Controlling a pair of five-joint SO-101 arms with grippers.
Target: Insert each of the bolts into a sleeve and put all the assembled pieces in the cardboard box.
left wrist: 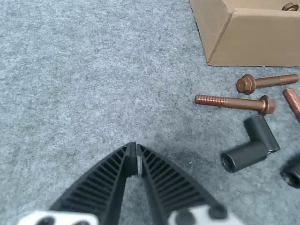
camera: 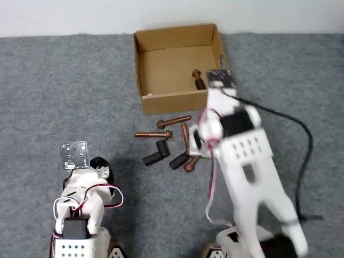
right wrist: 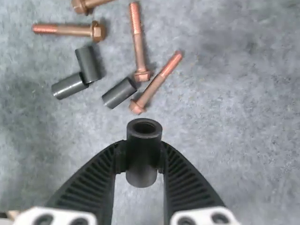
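Observation:
My right gripper (right wrist: 142,149) is shut on a black sleeve (right wrist: 143,132), held upright with its open bore showing, just above the loose parts. Beyond it on the carpet lie several copper bolts, the nearest bolt (right wrist: 155,83) with its head toward the held sleeve, and three black sleeves (right wrist: 119,92). My left gripper (left wrist: 136,153) is shut with nothing in it, over bare carpet to the left of the bolts (left wrist: 234,101) and sleeves (left wrist: 261,132). The cardboard box (camera: 164,102) stands at the back and holds one bolt seated in a sleeve (camera: 198,79).
The white right arm (camera: 242,156) leans over the pile's right side, with a black cable (camera: 303,145) trailing to its right. The left arm (camera: 80,199) sits at the front left. Grey carpet covers the table; the box's near wall is just behind the bolts.

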